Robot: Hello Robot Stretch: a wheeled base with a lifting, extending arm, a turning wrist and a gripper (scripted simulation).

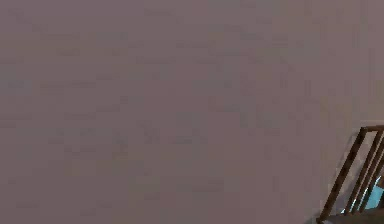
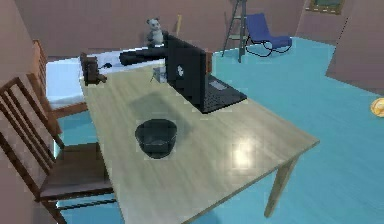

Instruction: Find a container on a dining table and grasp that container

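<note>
A chair (image 2: 60, 150), a bowl (image 2: 157, 137) and a laptop (image 2: 195, 78) at a pale wooden table (image 2: 250, 150).
The chair stands against the table's left side; the dark round bowl sits near the table's middle, the black laptop farther back to its right. The end effector's state I cannot tell.

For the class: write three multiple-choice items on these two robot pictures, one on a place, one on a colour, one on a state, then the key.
1. Where does the dark bowl stand?
A. on the wooden table
B. on a shelf
C. on a stove

2. What colour is the floor?
A. red
B. white
C. teal

3. How is the laptop?
A. shut flat
B. open, screen raised
C. upside down

Key:
1 A, since the bowl sits on the tabletop.
2 C, since the ground around the table is teal.
3 B, since its lid stands up from the keyboard.
</note>
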